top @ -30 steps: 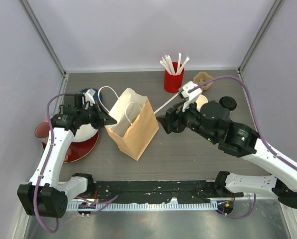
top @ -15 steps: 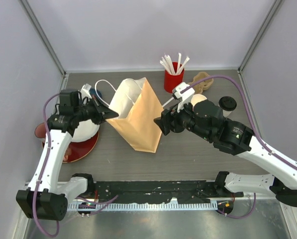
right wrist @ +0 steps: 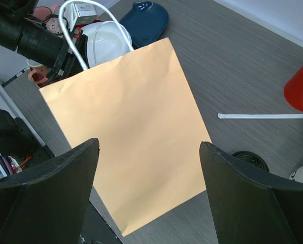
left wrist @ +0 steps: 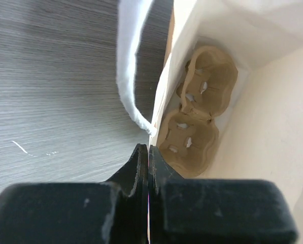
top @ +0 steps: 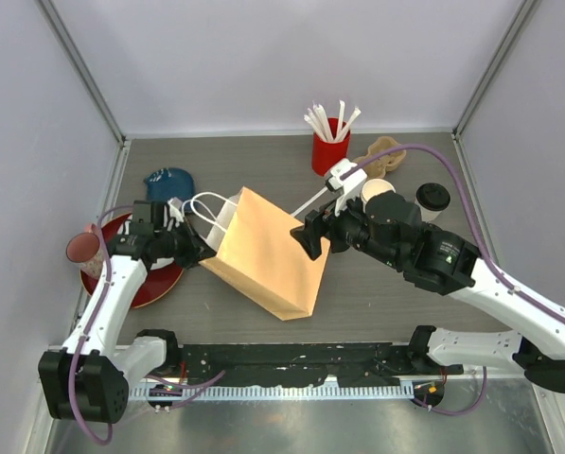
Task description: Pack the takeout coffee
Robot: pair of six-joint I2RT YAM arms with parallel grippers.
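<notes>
Coffee comes first: one lidded cup [top: 433, 197] stands upright behind the right gripper [top: 306, 236], back along that arm's wrist and a little to its far side, apart from the fingers. A dark round edge low beside one finger in the right wrist view may be the second lid, but it is too cut off to say.

That gripper is spread wide with nothing between its fingers, hovering over the closed bottom end of the paper bag [top: 268, 255]. The bag lies tipped on its side, its long axis running from the left gripper [left wrist: 148, 157] at the mouth to beneath the right gripper at the base. The left gripper's jaws are pressed together on the bag's rim, just below the white handle [left wrist: 131, 66]. Straight ahead of it, deep inside, a cardboard carrier [left wrist: 194, 119] sits against the bottom.

The right arm is clearly the nearer one to the cup. As I judge it, the catch is direction: the bag's mouth opens toward the left gripper, away from the cup, so the right gripper would have to draw back, turn to the cup, then carry it round to the mouth end.
</notes>
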